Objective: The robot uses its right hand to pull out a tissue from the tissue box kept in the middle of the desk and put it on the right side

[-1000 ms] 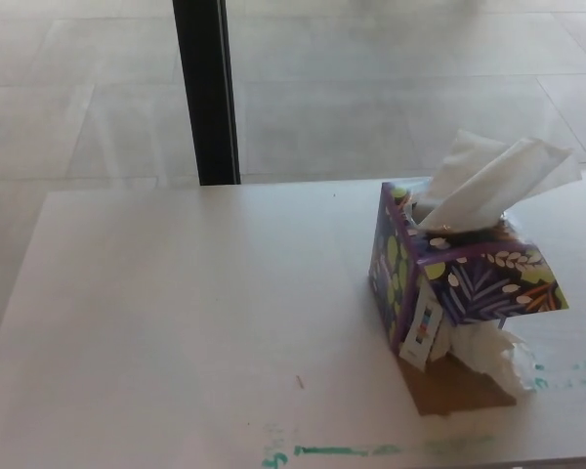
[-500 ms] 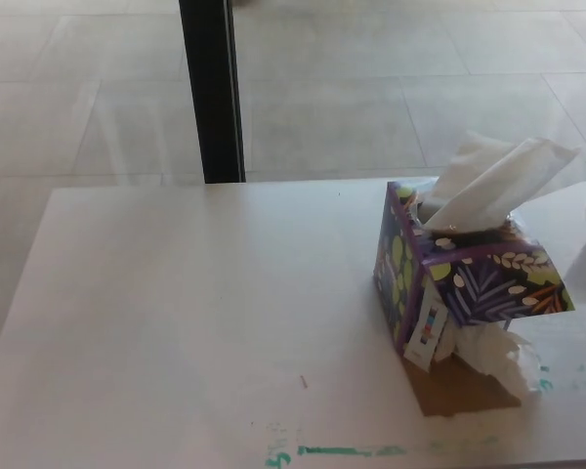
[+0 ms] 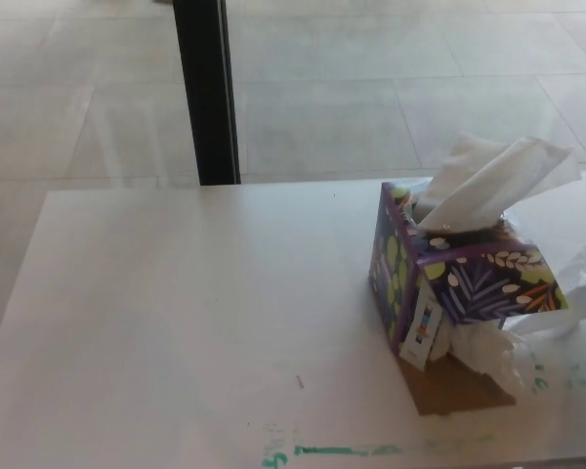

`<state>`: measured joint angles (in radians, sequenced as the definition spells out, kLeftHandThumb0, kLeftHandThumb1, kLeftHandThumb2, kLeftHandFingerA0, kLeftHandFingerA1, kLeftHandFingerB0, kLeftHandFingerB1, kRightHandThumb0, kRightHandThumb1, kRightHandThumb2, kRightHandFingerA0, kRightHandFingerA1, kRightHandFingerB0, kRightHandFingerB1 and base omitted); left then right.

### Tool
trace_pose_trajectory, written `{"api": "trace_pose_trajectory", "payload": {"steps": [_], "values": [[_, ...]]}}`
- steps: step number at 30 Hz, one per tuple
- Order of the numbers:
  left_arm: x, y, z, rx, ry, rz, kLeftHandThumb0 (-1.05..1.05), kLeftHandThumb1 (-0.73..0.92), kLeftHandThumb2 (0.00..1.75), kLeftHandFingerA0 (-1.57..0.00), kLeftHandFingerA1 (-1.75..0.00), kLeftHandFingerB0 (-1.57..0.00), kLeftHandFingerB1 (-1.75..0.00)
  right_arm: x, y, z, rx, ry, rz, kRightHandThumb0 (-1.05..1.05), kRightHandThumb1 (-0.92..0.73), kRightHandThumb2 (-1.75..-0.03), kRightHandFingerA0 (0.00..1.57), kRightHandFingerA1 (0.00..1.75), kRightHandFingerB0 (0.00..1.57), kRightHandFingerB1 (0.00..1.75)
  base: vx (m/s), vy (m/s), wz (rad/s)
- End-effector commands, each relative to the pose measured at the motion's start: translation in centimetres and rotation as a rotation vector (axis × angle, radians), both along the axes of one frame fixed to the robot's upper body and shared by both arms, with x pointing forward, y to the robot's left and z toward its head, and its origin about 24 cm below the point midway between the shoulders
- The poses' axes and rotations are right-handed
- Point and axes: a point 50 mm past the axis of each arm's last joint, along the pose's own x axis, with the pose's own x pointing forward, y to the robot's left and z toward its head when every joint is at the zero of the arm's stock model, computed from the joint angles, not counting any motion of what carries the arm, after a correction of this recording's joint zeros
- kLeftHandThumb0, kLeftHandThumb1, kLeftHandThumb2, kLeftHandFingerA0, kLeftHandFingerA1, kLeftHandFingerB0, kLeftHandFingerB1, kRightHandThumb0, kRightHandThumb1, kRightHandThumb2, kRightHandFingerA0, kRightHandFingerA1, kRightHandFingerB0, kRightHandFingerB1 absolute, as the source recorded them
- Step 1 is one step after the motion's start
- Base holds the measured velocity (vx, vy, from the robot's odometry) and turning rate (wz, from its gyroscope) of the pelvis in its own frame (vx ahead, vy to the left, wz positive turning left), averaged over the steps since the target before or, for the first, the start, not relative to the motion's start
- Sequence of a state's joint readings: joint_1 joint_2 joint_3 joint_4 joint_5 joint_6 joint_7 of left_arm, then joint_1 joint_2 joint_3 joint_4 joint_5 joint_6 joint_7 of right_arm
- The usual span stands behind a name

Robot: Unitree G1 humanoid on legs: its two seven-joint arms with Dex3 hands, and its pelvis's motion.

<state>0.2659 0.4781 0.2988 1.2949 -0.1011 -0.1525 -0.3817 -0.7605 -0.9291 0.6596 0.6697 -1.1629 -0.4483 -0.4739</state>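
Note:
The purple, leaf-patterned tissue box [image 3: 459, 278] stands on the right half of the white desk [image 3: 195, 313]. A white tissue [image 3: 493, 181] sticks up out of its top opening and leans right. A loose white tissue [image 3: 581, 288] lies or hangs at the picture's right edge, just right of the box; its far end is cut off by the frame. Another crumpled tissue [image 3: 498, 357] bulges from the box's torn lower front. Only a dark fingertip of my right hand shows, at the loose tissue.
A brown cardboard flap [image 3: 459, 391] lies flat under the box's front. Green marks [image 3: 342, 450] run along the desk's near edge. A black post [image 3: 207, 93] stands behind the desk on the tiled floor.
The loose tissue at the right edge has come down from hanging upright beside the box to lying low next to its base. The camera has shifted slightly.

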Motion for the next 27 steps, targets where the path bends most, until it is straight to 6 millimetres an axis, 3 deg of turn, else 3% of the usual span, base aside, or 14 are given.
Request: {"api": "trace_pose_trajectory", "payload": {"steps": [1,5,6,7,9,10,12,13,15,16,17,18,19,27], "values": [[-0.4,0.5,0.4,0.002,-0.005,0.022,-0.83,0.92,0.68,-0.58,-0.48,-0.49,-0.44,-0.6,-2.3,-1.9,-0.197,0.206,-0.343,-0.39,-0.64,-0.64,0.81,1.52,0.68,0.51,0.00,0.000,0.00],[-0.3,0.6,0.5,0.007,-0.013,0.026,-0.82,0.92,0.68,-0.57,-0.48,-0.47,-0.44,-0.9,-2.2,-2.1,-0.160,0.229,-0.400,-0.46,-0.64,-0.62,0.75,1.42,0.24,0.32,0.00,0.000,0.00],[-0.2,0.5,0.5,0.013,-0.009,0.006,-0.82,0.92,0.70,-0.58,-0.50,-0.48,-0.45,-0.8,-1.8,-2.0,-0.203,0.278,-0.451,-0.91,-0.53,-0.88,0.07,0.17,0.00,0.00,0.00,0.000,0.00],[-0.2,0.6,0.5,0.019,-0.003,-0.007,-0.82,0.92,0.70,-0.57,-0.48,-0.48,-0.44,-0.9,-1.7,-2.1,-0.168,0.278,-0.454,-0.67,-0.32,-0.71,0.00,0.14,0.00,0.13,0.00,0.000,0.00],[-0.2,0.6,0.5,0.027,-0.001,-0.016,-0.82,0.92,0.70,-0.60,-0.48,-0.51,-0.45,-1.0,-1.6,-2.1,-0.143,0.277,-0.457,-0.51,-0.47,-0.73,0.00,0.02,0.00,0.04,0.00,0.000,0.00],[-0.2,0.5,0.5,0.030,0.001,-0.018,-0.83,0.92,0.70,-0.59,-0.47,-0.50,-0.44,-1.0,-1.5,-2.1,-0.127,0.291,-0.461,-0.64,-0.52,-0.56,0.00,0.00,0.00,0.00,0.00,0.000,0.00],[-0.3,0.5,0.5,0.025,0.004,-0.011,-0.84,0.92,0.69,-0.57,-0.46,-0.49,-0.43,-1.0,-1.6,-2.1,-0.087,0.296,-0.457,-0.92,-0.52,-0.96,0.00,0.00,0.00,0.00,0.00,0.000,0.00],[-0.3,0.5,0.4,0.024,0.010,-0.004,-0.83,0.92,0.70,-0.57,-0.46,-0.48,-0.42,-0.9,-1.5,-2.2,-0.086,0.310,-0.463,-1.05,-0.56,-0.59,0.00,0.00,0.00,0.00,0.00,0.000,0.00],[-0.3,0.6,0.4,0.023,0.008,0.002,-0.82,0.92,0.69,-0.58,-0.47,-0.49,-0.43,-0.8,-1.4,-2.0,-0.094,0.333,-0.473,-1.05,-0.54,-0.59,0.00,0.00,0.00,0.00,0.00,0.000,0.00],[-0.3,0.6,0.4,0.023,0.002,0.013,-0.80,0.73,1.09,-0.53,-0.59,-0.47,-0.56,-0.9,-1.3,-1.8,-0.103,0.335,-0.479,-0.95,-0.44,-0.87,0.00,0.00,0.00,0.00,0.00,0.000,0.00],[-0.3,0.6,0.4,0.024,-0.001,0.023,-0.80,0.73,1.09,-0.53,-0.59,-0.47,-0.56,-0.9,-1.2,-1.6,-0.111,0.330,-0.483,-0.95,-0.44,-0.87,0.00,0.00,0.00,0.00,0.00,0.000,0.00],[-0.3,0.6,0.4,0.023,-0.001,0.020,-0.83,0.92,0.69,-0.60,-0.48,-0.51,-0.43,-0.9,-1.2,-1.5,-0.113,0.332,-0.490,-0.96,-0.52,-0.56,0.00,0.00,0.00,0.00,0.00,0.000,0.00],[-0.3,0.6,0.4,0.023,-0.002,0.015,-0.82,0.92,0.69,-0.61,-0.49,-0.51,-0.44,-0.9,-1.1,-1.3,-0.117,0.336,-0.505,-0.87,-0.45,-0.78,0.00,0.01,0.00,0.00,0.00,0.000,0.00],[-0.5,0.5,0.5,0.017,-0.015,0.033,-0.82,0.92,0.70,-0.58,-0.49,-0.49,-0.44,-0.6,-2.9,2.0,-0.087,0.356,-0.684,-1.04,-0.49,-0.58,0.00,0.00,0.00,0.00,0.00,0.000,0.00]]}}
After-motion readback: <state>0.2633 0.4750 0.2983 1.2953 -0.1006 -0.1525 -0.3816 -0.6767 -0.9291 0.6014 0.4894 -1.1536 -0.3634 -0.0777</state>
